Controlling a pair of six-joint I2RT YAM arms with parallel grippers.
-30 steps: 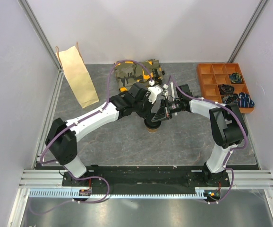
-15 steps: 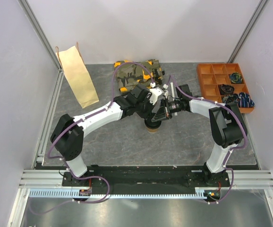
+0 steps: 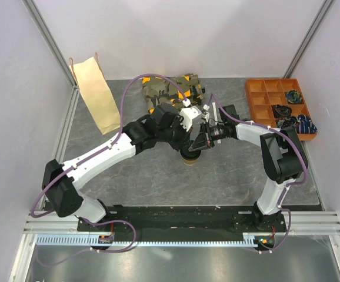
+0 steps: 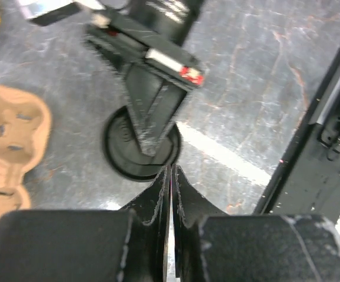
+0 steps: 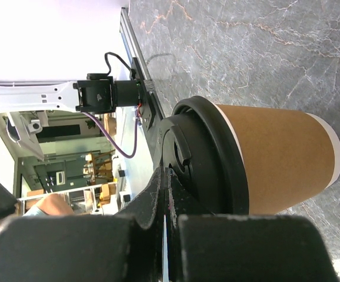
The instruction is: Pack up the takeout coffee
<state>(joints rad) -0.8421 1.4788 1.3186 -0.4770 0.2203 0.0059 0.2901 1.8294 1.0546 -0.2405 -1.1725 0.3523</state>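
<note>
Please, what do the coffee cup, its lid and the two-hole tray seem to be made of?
The cup looks like kraft paper: matte tan wall, white base edge. The lid is probably plastic: black, smooth, slightly glossy, with moulded ridges. The tray seems moulded pulp: dull brown, rounded forms, though blurred.

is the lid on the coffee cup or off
On. In the right wrist view the black lid sits flush over the kraft paper cup rim.
</note>
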